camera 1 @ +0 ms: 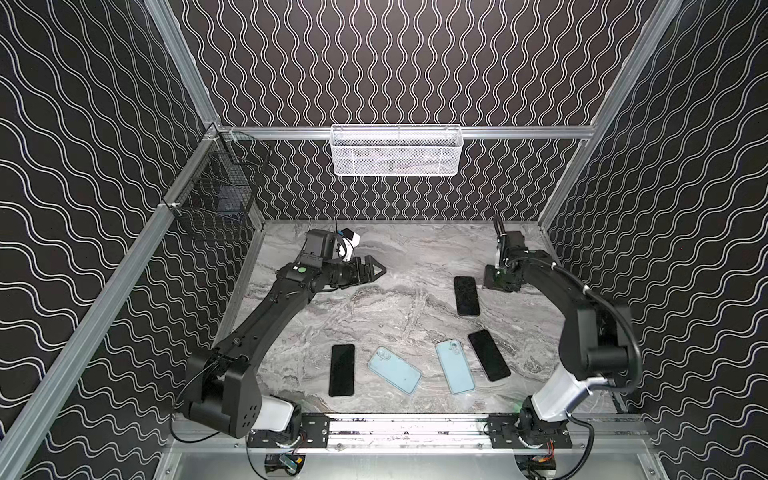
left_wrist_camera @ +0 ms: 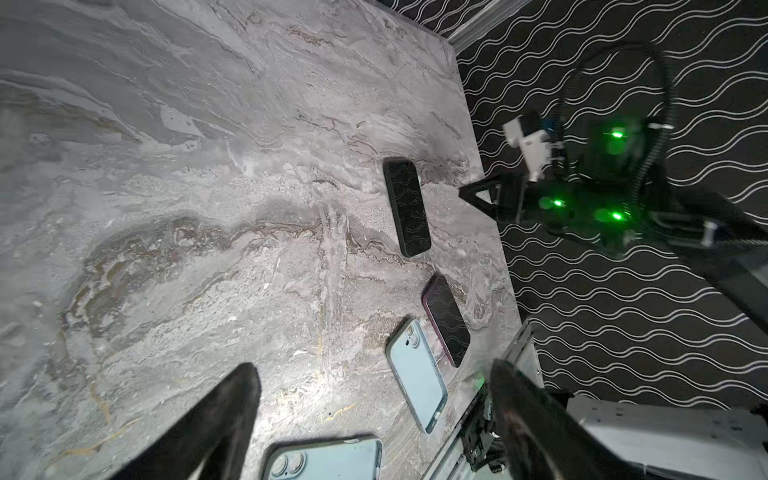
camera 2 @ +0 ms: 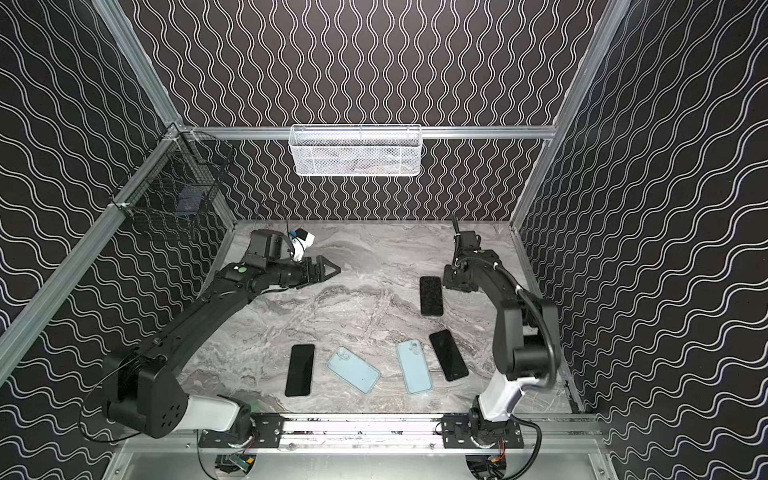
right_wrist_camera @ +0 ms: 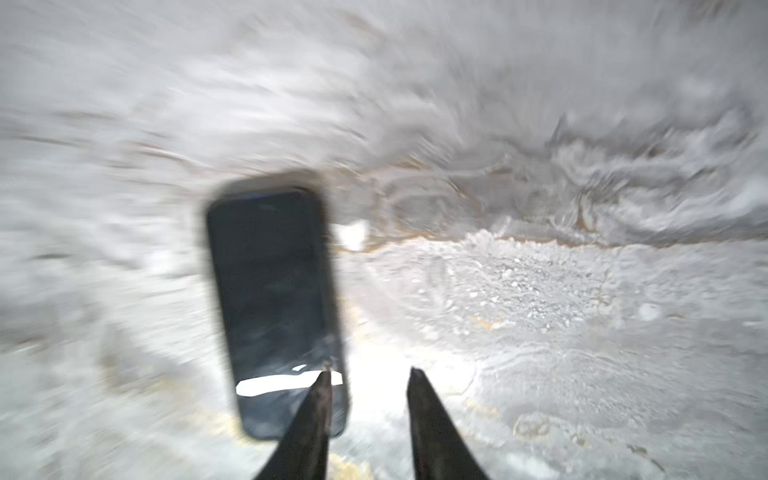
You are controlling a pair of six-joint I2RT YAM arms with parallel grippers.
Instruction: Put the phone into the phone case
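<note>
On the marble bench [camera 1: 374, 316], the fitting appears not yet begun; the left gripper [camera 1: 376, 270] hovers wide and empty; the right gripper [right_wrist_camera: 370, 372], jaws narrowly parted, holds nothing, one tip over a corner of the black phone [camera 1: 466, 296], which lies flat, apart from the nearest light-blue phone case [camera 1: 455, 366].

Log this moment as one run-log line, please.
left gripper: open, empty | right gripper: open, empty | black phone: flat on table, beside right gripper
</note>
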